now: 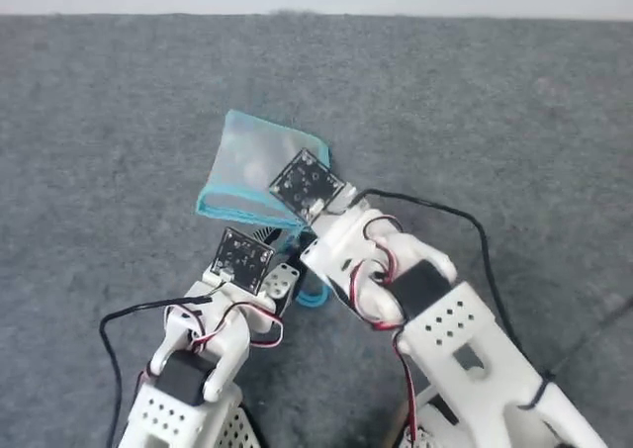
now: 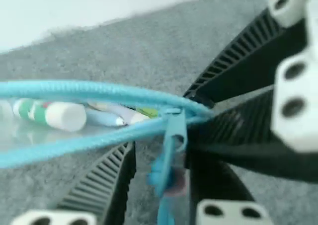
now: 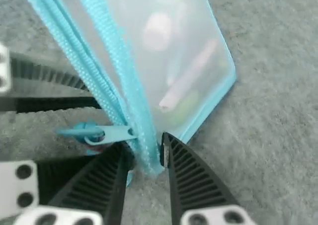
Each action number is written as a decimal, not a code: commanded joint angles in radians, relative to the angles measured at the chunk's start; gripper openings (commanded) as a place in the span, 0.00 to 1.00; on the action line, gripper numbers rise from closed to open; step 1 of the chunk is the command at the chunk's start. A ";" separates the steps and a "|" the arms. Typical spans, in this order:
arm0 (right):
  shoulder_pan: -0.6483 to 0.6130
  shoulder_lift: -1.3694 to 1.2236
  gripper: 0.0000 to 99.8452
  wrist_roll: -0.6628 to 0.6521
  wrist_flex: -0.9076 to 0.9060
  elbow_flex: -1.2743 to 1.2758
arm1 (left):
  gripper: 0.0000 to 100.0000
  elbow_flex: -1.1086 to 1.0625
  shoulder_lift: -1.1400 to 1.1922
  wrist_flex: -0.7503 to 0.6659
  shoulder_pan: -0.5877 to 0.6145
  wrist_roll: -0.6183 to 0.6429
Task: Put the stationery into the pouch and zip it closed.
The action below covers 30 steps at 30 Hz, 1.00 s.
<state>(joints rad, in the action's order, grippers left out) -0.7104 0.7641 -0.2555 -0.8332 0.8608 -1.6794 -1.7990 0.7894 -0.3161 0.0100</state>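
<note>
One translucent pouch (image 1: 252, 176) with cyan trim is seen near the middle of the grey mat (image 1: 514, 112), just beyond two arms. Its near end is hidden by both wrists. Several pens (image 2: 59, 114) are seen inside, their number not countable. The pouch's zip-end corner is pinched by the right gripper (image 3: 147, 149). The left gripper (image 2: 160, 153) is parted, with one zipper pull (image 2: 171, 135) between its jaws.

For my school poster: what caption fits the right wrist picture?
Right gripper pinches the pouch by its zipper end, stationery inside.
</note>
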 commanded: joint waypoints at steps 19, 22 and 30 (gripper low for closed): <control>0.140 0.036 0.01 -0.112 0.151 0.135 | 0.01 0.022 -0.002 -0.094 0.261 -0.011; 0.165 0.036 0.01 -0.112 0.151 0.135 | 0.01 0.022 -0.002 -0.094 0.276 -0.011; 0.056 0.038 0.01 -0.104 0.271 0.184 | 0.01 0.019 -0.002 -0.094 0.252 -0.011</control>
<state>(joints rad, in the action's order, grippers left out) -0.6015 0.7856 -0.3537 -0.6352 1.0388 -1.6794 -1.7975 0.7403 -0.0506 0.0130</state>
